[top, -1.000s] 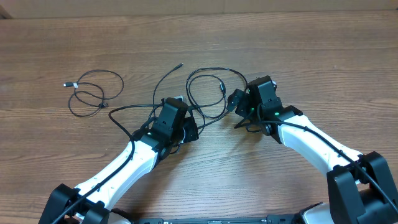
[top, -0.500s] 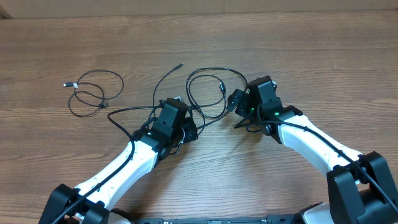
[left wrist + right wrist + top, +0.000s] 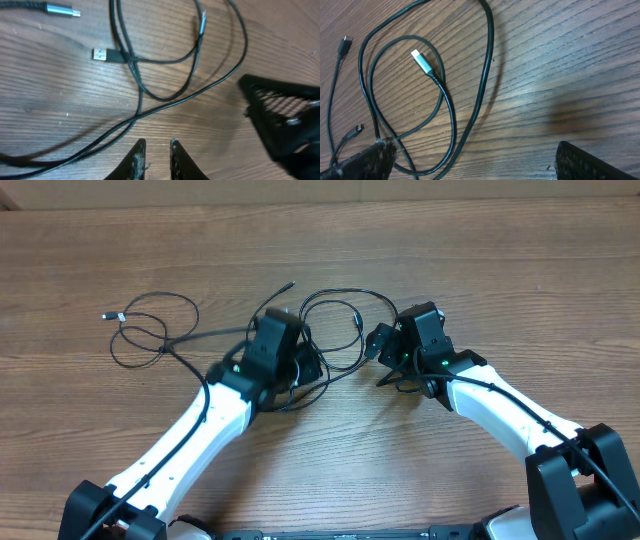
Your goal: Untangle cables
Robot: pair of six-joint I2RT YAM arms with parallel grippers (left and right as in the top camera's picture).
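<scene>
far left of the table (image 3: pixel 80 410), one cable (image 3: pixel 163 347) sits in a loose loop with its silver plug (image 3: pixel 109 315) pointing out. a long strand (image 3: pixel 205 337) reaches from that loop toward the middle, and i can't tell if the two are hooked or just touching. next over, the left gripper (image 3: pixel 156 150) is raised over the wood with its fingers only a crack apart and nothing between them. a strand passes just ahead of the tips without being pinched. past it is the main tangle (image 3: pixel 357 320), a couple of overlapping loops with a usb plug (image 3: pixel 102 54) lying where two strands cross. on the right, the right gripper (image 3: pixel 477 160) is spread wide and empty, with a loop ending in a teal-silver plug (image 3: pixel 422 61) just in front of it. looks to me like the separating step is partway done, between grabs. the next move probably needs the left fingers wider, dropped around one single strand near that crossing, then a pull leftward while the right pins the loops.
</scene>
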